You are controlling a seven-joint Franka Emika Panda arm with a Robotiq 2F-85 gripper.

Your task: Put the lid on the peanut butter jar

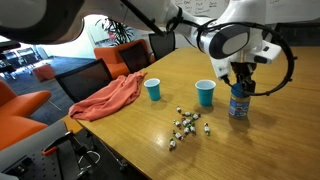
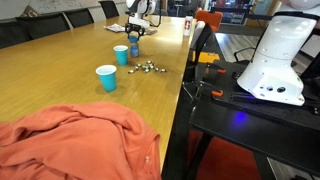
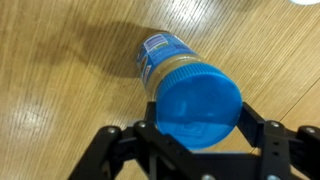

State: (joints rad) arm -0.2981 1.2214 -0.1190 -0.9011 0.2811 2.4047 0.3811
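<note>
Two fingers (image 3: 252,125) squeeze the blue lid (image 3: 200,105) from both sides, low & right of middle in wrist view. Lid sits on top of the jar (image 3: 165,55), w/ jar on the table (image 3: 60,60).

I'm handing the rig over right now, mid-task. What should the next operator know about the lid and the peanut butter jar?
Pincer: closed on the lid, with fingers against both its sides, as far as the wrist view shows.
Things: the lid sits over the mouth of the peanut butter jar, which stands upright on the table.
Done: the lid is on top of the jar.
Left: check that it is seated flat (cannot tell from these views), then open the pincer and lift straight up.
</note>
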